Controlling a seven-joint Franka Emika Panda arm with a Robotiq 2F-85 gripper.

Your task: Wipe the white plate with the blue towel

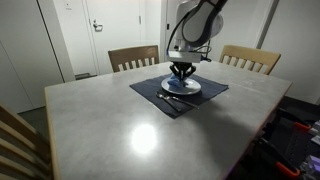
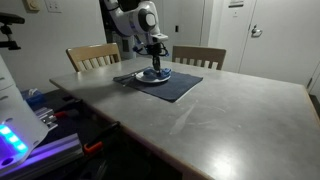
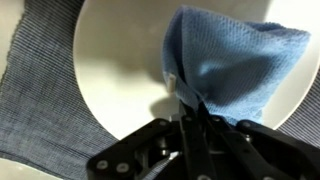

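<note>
One gripper point(image 3: 185, 97) is clamping the blue towel point(image 3: 238, 62) as we are holding it over the white plate point(image 3: 118, 70) on a navy placemat point(image 3: 38, 92).

We see a dark navy rectangular cloth placemat point(image 1: 207, 98) lying on a smooth grey tabletop point(image 1: 120, 130), with two wooden slat-backed chairs point(image 1: 133, 58) behind.

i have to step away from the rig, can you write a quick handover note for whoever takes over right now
Gripper: shut on the blue towel, low over the white plate.
Things: the plate sits on the dark placemat on the table; the towel is bunched over one side of the plate.
Done: towel picked up and brought to the plate.
Left: wipe across the plate. How much is already wiped cannot be told from these views.
</note>
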